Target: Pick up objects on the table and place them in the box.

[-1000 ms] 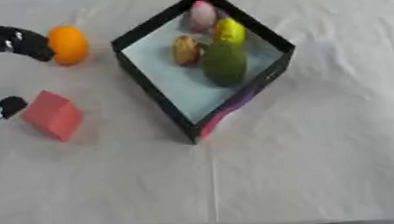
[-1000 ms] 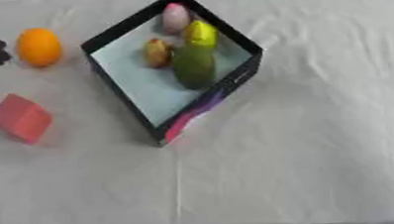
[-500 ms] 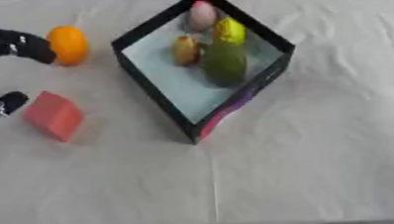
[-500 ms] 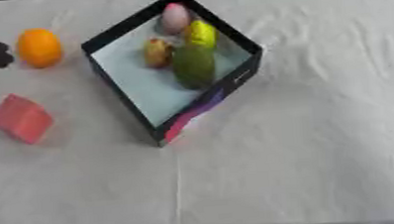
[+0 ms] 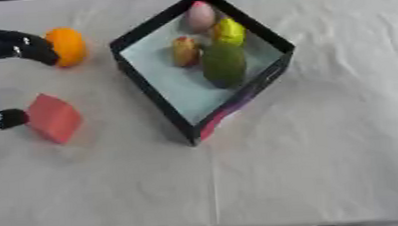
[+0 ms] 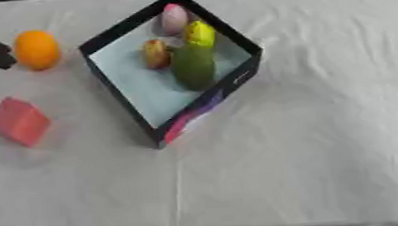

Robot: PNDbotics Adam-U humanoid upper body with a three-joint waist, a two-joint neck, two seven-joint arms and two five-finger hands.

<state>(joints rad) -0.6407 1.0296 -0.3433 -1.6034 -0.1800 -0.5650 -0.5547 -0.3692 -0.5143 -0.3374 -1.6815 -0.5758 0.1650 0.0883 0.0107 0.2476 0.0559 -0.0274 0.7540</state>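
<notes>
Currently left hand [image 5: 9,45] spread wide, one finger beside round orange fruit [image 5: 66,46], other near red block [image 5: 54,117]; neither gripped. Black-walled box [image 5: 153,95] holds four items.

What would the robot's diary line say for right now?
left hand: open, spread by orange and red block | box: four fruits inside | right hand: barely visible, far right edge
</notes>
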